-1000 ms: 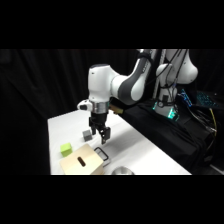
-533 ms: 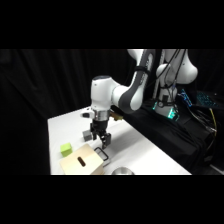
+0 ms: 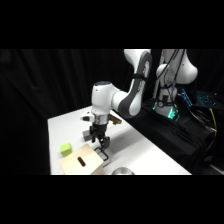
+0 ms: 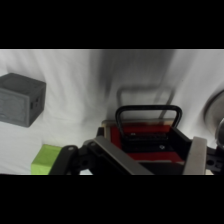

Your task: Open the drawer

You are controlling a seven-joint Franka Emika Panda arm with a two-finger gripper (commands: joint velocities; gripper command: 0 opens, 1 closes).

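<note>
The drawer's red-orange front with its black loop handle fills the middle of the wrist view, seated in the tan wooden box with a dark slot on top. My gripper is open, one finger on each side of the drawer front, and the handle lies just beyond the tips. In the side view the gripper hangs low at the box's right end, right over the handle.
A green cube sits left of the box and shows at the lower left of the wrist view as the green cube. A dark grey cube stands farther off. A round metal bowl lies by the table's front edge.
The gripper has come down and slightly forward, from higher up to just above the drawer handle. The box and cubes have not moved.
</note>
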